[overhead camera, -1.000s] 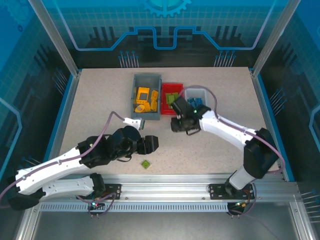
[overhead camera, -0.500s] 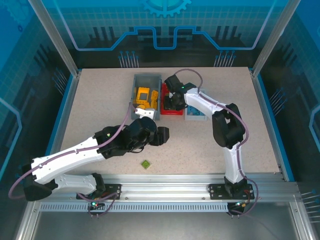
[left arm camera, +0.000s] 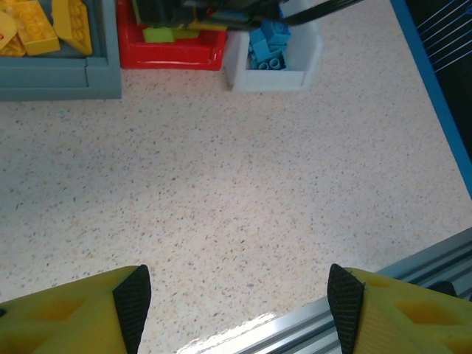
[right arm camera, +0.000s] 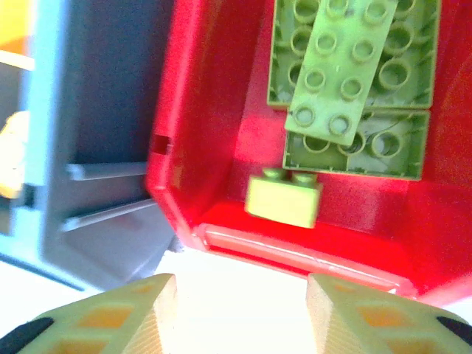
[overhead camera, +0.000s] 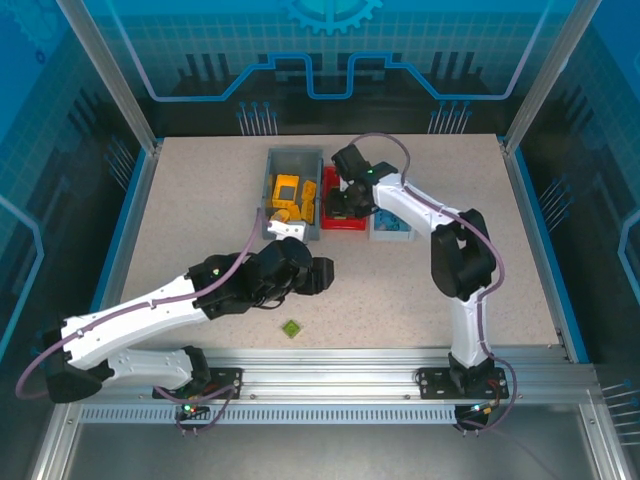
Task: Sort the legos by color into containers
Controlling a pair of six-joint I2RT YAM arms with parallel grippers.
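While right gripper (right arm camera: 242,291) hangs spread over red bin (right arm camera: 206,110), small green brick (right arm camera: 284,199) lies loose inside; left gripper (left arm camera: 234,299) stands spread, empty, above table (left arm camera: 221,184).

Lab test cell, aluminium rail (overhead camera: 330,385) (blue panels (overhead camera: 200,50))

The left fingers (left arm camera: 131,299) stand wide apart over the speckled worktop (left arm camera: 236,192), beyond which a gray bin (left arm camera: 59,77) holds yellow legos (left arm camera: 37,29), a red bin (left arm camera: 173,55) green legos (left arm camera: 158,34), and a white bin (left arm camera: 273,77) blue legos (left arm camera: 269,44).
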